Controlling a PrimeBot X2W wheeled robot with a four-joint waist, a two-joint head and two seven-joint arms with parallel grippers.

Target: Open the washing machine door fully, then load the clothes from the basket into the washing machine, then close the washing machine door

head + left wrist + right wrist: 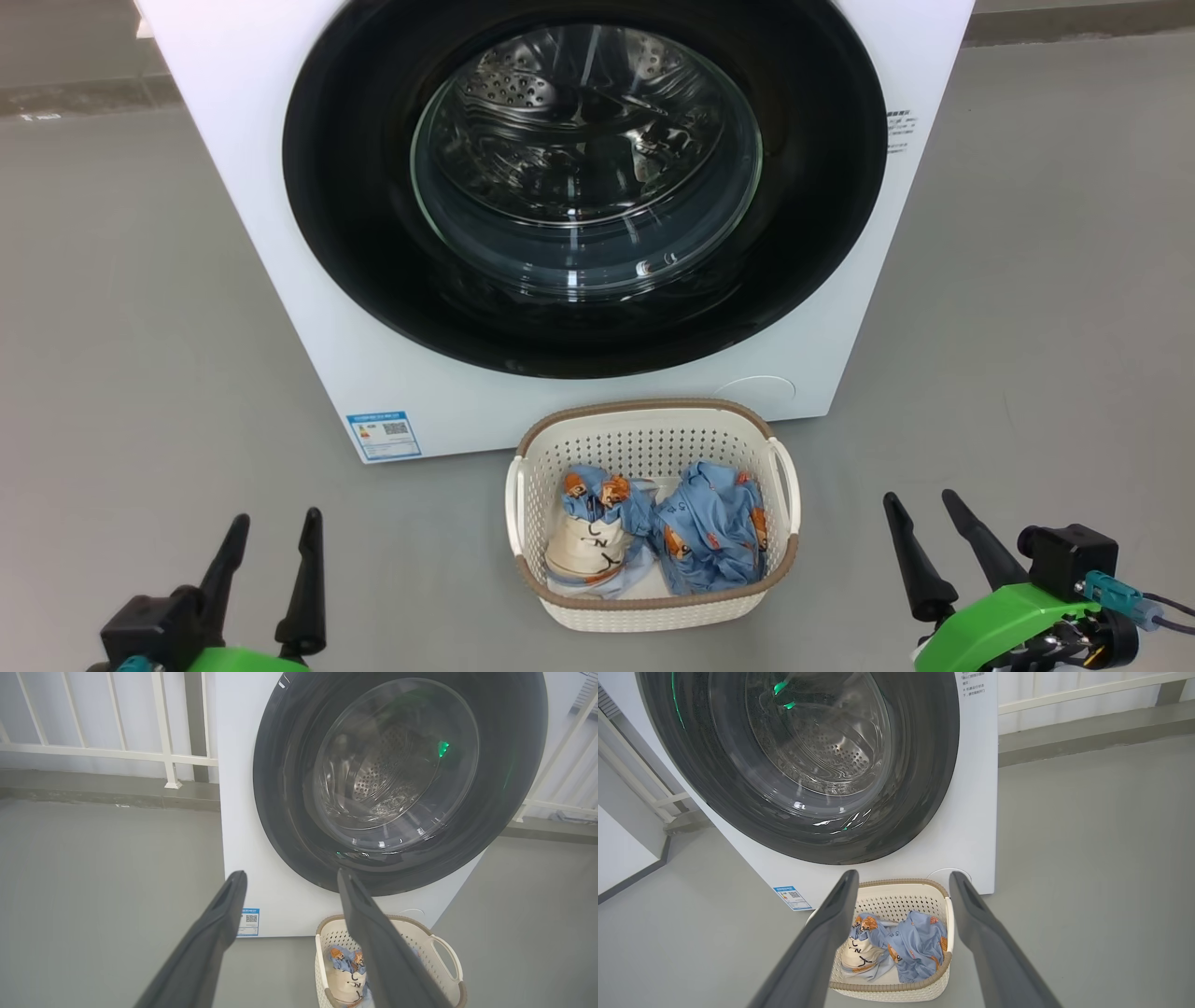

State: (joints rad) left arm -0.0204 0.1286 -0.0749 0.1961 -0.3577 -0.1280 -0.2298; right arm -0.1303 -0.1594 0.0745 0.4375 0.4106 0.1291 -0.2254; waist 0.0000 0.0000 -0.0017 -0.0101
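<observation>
The white washing machine (280,280) stands straight ahead, its round glossy black door (373,280) shut, and the steel drum shows through the glass porthole. On the floor in front of it sits the cream basket (644,439) with a brown rim. Inside lie the light-blue clothes (709,537) printed with bears, one with a cream lettered panel. My left gripper (275,527) is open at the lower left, well left of the basket. My right gripper (924,506) is open at the lower right, beyond the basket's right side. Both are empty.
Grey floor (121,327) spreads around the machine and basket. A white railing (117,751) and a low kerb (93,793) run behind the machine. A blue label (383,435) marks the machine's lower left front.
</observation>
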